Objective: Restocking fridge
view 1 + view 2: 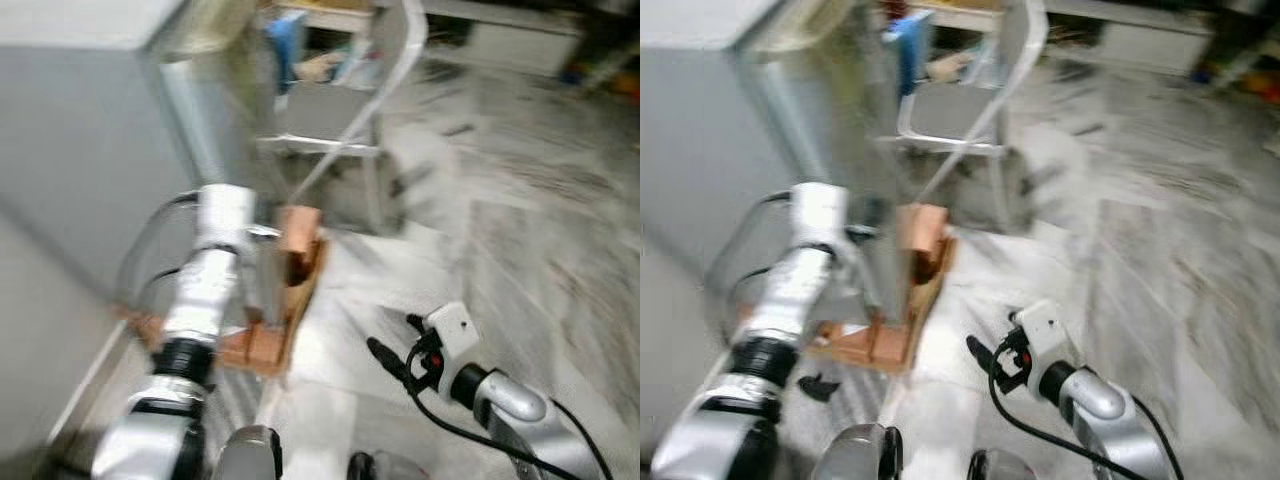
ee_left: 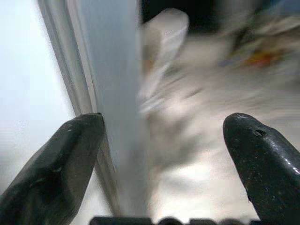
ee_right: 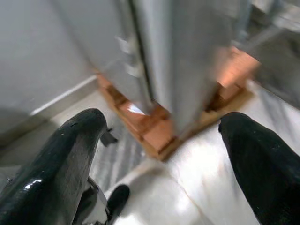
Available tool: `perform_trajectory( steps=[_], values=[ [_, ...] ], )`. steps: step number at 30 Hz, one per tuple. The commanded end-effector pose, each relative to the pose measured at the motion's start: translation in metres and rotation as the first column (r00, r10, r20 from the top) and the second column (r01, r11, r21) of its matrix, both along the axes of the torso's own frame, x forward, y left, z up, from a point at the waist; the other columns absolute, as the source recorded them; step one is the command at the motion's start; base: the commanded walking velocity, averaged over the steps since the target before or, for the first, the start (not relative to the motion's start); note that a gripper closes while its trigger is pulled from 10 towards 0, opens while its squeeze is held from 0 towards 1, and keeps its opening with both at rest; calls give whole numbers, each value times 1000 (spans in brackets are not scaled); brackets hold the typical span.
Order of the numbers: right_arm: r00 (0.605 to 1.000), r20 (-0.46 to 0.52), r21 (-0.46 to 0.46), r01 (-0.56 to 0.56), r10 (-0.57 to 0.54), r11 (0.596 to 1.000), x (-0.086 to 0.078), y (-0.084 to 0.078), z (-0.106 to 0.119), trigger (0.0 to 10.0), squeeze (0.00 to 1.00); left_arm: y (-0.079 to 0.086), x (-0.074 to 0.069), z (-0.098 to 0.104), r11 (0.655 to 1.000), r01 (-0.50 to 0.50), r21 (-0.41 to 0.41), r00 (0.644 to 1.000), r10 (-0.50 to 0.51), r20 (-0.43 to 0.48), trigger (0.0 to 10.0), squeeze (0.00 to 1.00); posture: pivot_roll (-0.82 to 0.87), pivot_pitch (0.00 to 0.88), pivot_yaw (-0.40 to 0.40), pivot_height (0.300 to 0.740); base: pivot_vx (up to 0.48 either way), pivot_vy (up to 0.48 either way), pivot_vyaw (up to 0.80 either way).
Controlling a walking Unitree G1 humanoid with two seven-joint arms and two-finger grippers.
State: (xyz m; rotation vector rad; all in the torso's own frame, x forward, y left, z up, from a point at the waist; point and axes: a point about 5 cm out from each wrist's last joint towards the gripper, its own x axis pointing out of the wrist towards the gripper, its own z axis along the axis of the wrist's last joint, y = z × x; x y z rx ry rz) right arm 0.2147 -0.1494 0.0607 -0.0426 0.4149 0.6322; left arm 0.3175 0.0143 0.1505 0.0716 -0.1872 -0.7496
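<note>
Views blurred. My left fingers [image 2: 161, 164] spread wide, empty, at the grey fridge [image 1: 90, 150] door edge, far left. Right fingers [image 3: 159, 159] wide apart, empty, low over floor [image 1: 520, 260] near its wooden base [image 3: 159, 136].

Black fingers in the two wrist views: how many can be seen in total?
4. The left wrist view has two fingers with the grey fridge edge between them; the right wrist view has two, spread apart above the floor.

Blocked on the left by the tall grey fridge [image 1: 70, 150] on its wooden base [image 1: 285, 320], with a blurred metal chair [image 1: 350, 130] standing just beyond at the far middle, while open to the right and near across pale marbled floor [image 1: 520, 230], with low furniture [image 1: 520, 40] far right.
</note>
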Motion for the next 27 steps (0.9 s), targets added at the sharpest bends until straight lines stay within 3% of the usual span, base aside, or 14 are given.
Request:
perform_trajectory(
  steps=[1,4,5,6,7,10,13,17,23,27],
  values=[
    [1000,-16,-19,9,-9,1000,-4,-4,-8,10000,0,-27,-17,16,983,184,29,980,-185,78,10000,0,8,49,-8,740,0,0,0],
    [1000,-22,-16,12,-12,1000,-3,-4,-9,10000,0,-15,-9,9,991,125,38,989,-128,70,10000,0,11,52,-5,740,0,0,0],
    [1000,-25,-13,16,-16,1000,-3,-4,-9,10000,0,2,2,4,998,35,43,998,-37,59,10000,0,14,54,-2,740,0,0,0],
    [999,-25,-5,19,-19,1000,-2,-2,-7,10000,0,48,23,1,987,-158,31,987,156,37,10000,0,19,57,-1,740,0,0,0],
    [1000,-24,-2,20,-20,1000,-1,-2,-7,10000,0,60,27,1,979,-203,27,979,202,33,10000,0,21,57,-1,740,0,0,0],
    [1000,3,28,6,-6,1000,3,1,-5,10000,0,93,27,3,957,-285,47,958,284,34,10000,0,31,56,-2,740,0,0,0],
    [999,37,41,-3,1,999,4,2,-1,10000,0,110,26,2,943,-330,34,944,330,25,10000,0,35,56,-2,740,0,0,0],
    [986,133,49,95,-101,994,11,-2,10,10000,0,126,15,-13,921,-387,46,922,388,-2,10000,0,30,61,7,740,0,-428,-244],
    [925,274,75,253,-264,965,35,-8,37,10000,0,156,-35,-61,881,-453,139,876,469,-117,10000,0,51,74,17,740,0,-448,-711],
    [897,332,114,269,-292,956,45,0,54,10000,0,169,-47,-61,850,-501,162,848,520,-108,10000,0,71,83,24,740,199,-406,-470]
  ],
)
